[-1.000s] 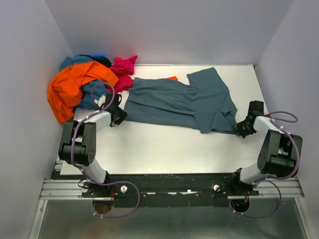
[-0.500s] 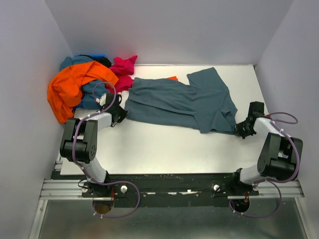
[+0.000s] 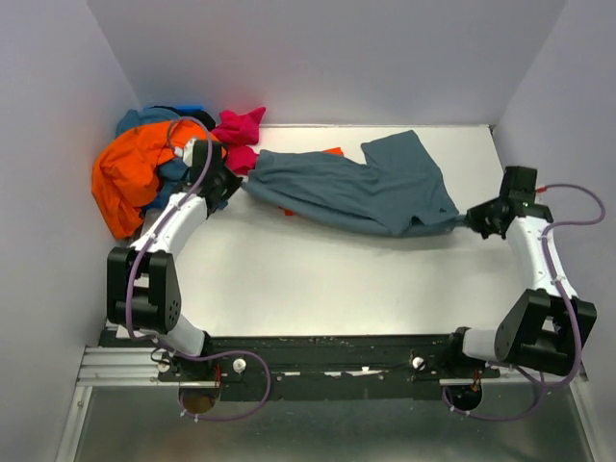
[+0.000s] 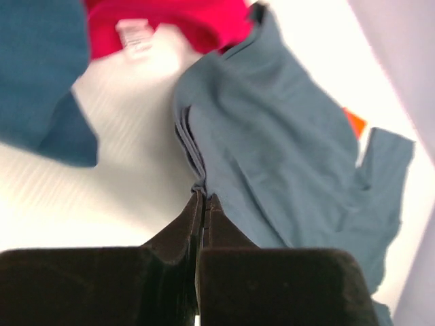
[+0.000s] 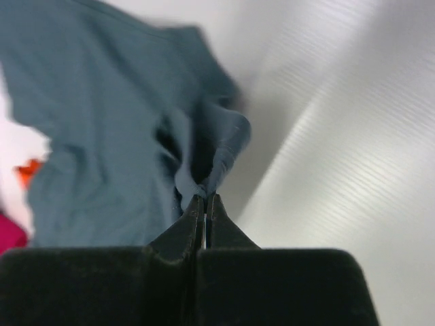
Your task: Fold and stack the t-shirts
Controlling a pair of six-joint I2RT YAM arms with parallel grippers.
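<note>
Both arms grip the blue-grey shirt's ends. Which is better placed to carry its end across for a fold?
Right, probably. The right fingers pinch the blue-grey shirt over bare table; the left fingers pinch it beside the piled orange shirt and pink shirt, crowding any sweep.

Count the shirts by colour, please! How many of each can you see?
Slate blue-grey shirt: 1
Orange shirt: 1
Pink shirt: 1
Teal shirt: 1
Bright blue shirt: 1
Orange-red shirt, peeking from under the grey one: 1
Black shirt: 1
Total: 7 in view
</note>
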